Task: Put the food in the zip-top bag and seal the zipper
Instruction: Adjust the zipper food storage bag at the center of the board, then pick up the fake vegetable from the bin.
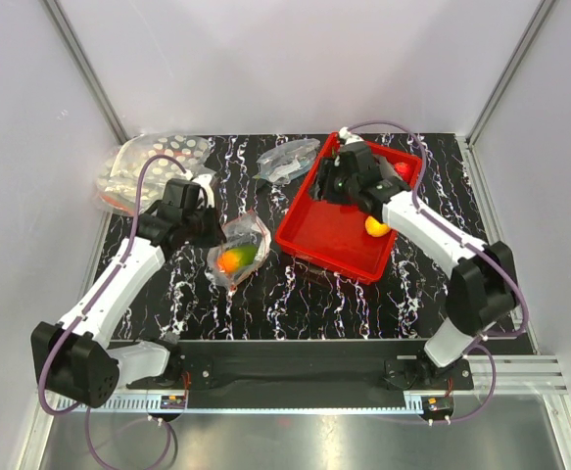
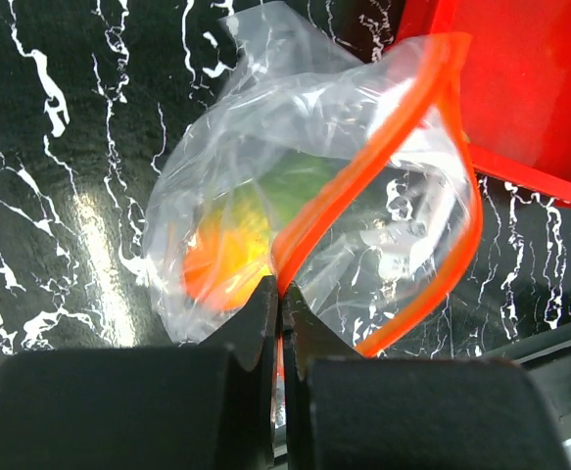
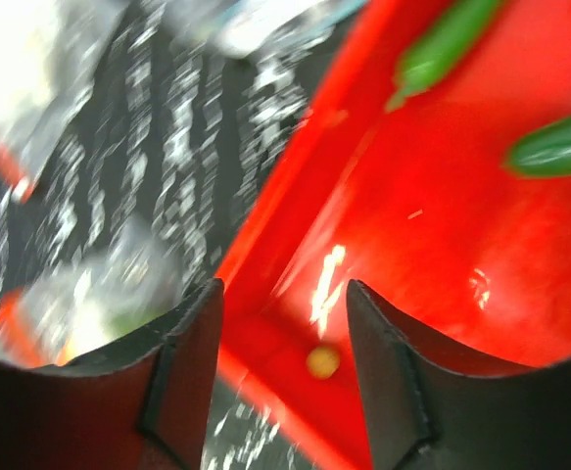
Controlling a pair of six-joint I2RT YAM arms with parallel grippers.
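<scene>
Progress: partly done | zip-top bag (image 1: 238,253) lies on the table (image 1: 265,304) beside the red tray (image 1: 334,245); mango (image 2: 221,255) is seen inside | zipper (image 2: 474,225) unsealed, mouth held agape | left fingers (image 2: 256,323) clenched on the zipper | right fingers (image 3: 192,333) spread, nothing grasped, over the tray | left to be bagged: lemon (image 1: 375,226), red piece (image 1: 401,171), cucumbers (image 3: 442,44); then the seal is to be pressed.

Top cam: high behind arms, looking down on whole table (image 1: 295,294). Wrist cams: close-up, both catch red tray (image 3: 412,225) and bag (image 2: 226,137).
</scene>
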